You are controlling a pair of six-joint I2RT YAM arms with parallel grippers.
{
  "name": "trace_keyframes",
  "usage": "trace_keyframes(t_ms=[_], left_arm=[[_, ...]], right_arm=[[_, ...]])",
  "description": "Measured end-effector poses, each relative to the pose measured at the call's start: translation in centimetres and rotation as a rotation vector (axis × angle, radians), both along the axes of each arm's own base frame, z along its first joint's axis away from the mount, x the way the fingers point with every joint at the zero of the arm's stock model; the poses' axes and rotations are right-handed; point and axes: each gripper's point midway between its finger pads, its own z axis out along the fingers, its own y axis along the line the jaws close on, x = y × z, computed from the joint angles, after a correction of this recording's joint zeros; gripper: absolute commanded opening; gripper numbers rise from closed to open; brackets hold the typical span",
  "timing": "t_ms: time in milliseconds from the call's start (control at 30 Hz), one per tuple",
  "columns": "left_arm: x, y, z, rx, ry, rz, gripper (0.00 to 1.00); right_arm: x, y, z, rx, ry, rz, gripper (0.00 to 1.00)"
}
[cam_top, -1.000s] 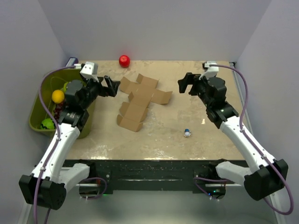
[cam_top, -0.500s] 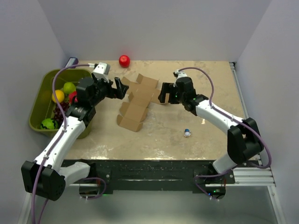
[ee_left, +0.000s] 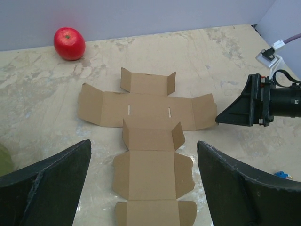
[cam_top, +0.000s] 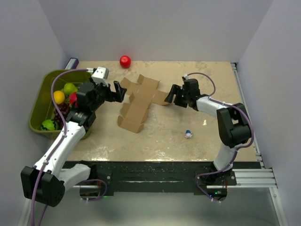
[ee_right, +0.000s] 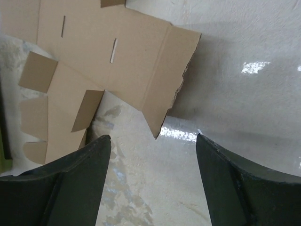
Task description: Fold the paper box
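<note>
The paper box (cam_top: 140, 100) lies flat on the table as a brown cross-shaped sheet with creased flaps, some slightly raised. My left gripper (cam_top: 118, 91) hovers at its left side, open; in the left wrist view its fingers (ee_left: 51, 181) frame the paper box (ee_left: 149, 141) with nothing between them. My right gripper (cam_top: 172, 96) is at the sheet's right end flap. Seen from the right wrist, the right gripper (ee_right: 153, 137) is open, and the pointed corner of that flap of the paper box (ee_right: 141, 61) reaches the gap between its tips without being gripped. The right gripper (ee_left: 244, 109) also shows in the left wrist view.
A red apple (cam_top: 125, 61) sits at the back edge. A green bin (cam_top: 37, 106) holding fruit stands at the table's left side under my left arm. A small blue and white object (cam_top: 188, 134) lies right of centre. Walls close in the table.
My right arm has swung in from the right side to the sheet's right flap, and its jaws have narrowed somewhat. My left gripper has edged closer to the sheet.
</note>
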Motion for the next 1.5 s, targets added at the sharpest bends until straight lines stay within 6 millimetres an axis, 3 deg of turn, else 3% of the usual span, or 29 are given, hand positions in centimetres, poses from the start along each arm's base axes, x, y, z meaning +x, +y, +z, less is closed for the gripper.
trace_keyframes(t_ms=[133,367,600,733,900,1133,1267,1500], left_arm=[[0.1,0.1,-0.2,0.002,0.004,0.004,0.98],[0.2,0.0,-0.5,0.004,0.013,0.003,0.98],[0.3,0.0,-0.7,0.005,0.017,0.003,0.98],[0.3,0.0,-0.8,0.006,0.020,0.003,0.98],[0.3,-0.1,-0.8,0.005,0.022,-0.001,0.98],[0.1,-0.5,-0.9,0.001,0.025,-0.026,1.00],[-0.2,-1.1,-0.7,-0.014,0.021,-0.061,1.00],[-0.7,-2.7,-0.4,-0.046,0.017,-0.152,1.00]], right_arm=[[0.1,0.5,-1.8,0.010,0.041,0.002,0.68],[1.3,1.3,-2.8,0.050,0.034,-0.003,0.57],[1.9,1.8,-4.0,0.066,0.045,0.001,0.31],[2.3,2.0,-3.6,0.077,0.029,0.007,0.22],[3.1,1.9,-2.7,0.084,-0.012,0.024,0.00],[3.1,1.8,-2.3,0.052,-0.054,0.083,0.00],[2.3,1.9,-0.3,0.044,-0.091,0.137,0.00],[-0.1,2.1,6.9,0.078,-0.242,0.229,0.00]])
